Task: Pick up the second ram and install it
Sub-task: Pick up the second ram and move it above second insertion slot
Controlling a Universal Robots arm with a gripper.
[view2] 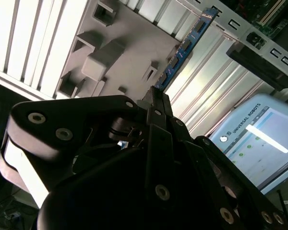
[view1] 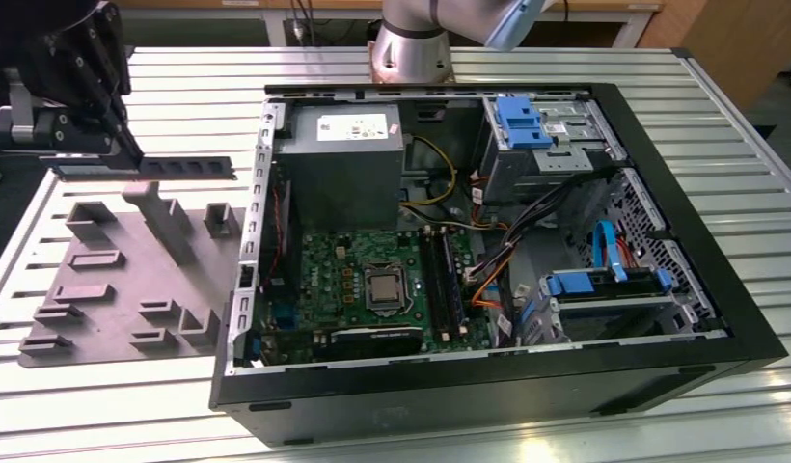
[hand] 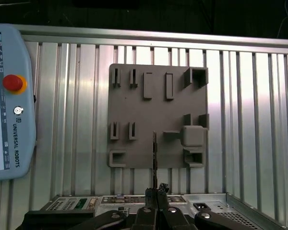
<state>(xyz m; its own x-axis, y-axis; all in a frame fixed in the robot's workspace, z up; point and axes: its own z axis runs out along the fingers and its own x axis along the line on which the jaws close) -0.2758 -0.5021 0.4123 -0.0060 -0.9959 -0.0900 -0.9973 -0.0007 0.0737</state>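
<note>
The second ram (view1: 177, 166), a long dark stick with small chips, hangs level above the grey moulded tray (view1: 113, 289) at the exterior view's left. My gripper (view1: 128, 154) is shut on it near its middle. In the second wrist view the ram (view2: 185, 45) reaches out from the gripper (view2: 156, 93) over the tray (view2: 129, 38). Seen edge-on in the first wrist view, the ram (hand: 154, 153) is a thin line above the gripper (hand: 156, 190). The green board (view1: 331, 270) with its long black slots (view1: 441, 280) lies inside the open computer case (view1: 499, 386).
The case holds a grey power supply (view1: 338, 164), blue drive brackets (view1: 518, 121) and loose cables (view1: 499, 260). A teach pendant (hand: 9, 120) lies on the ribbed metal table (hand: 259, 120) beside the tray. The arm's base (view1: 415, 48) stands behind the case.
</note>
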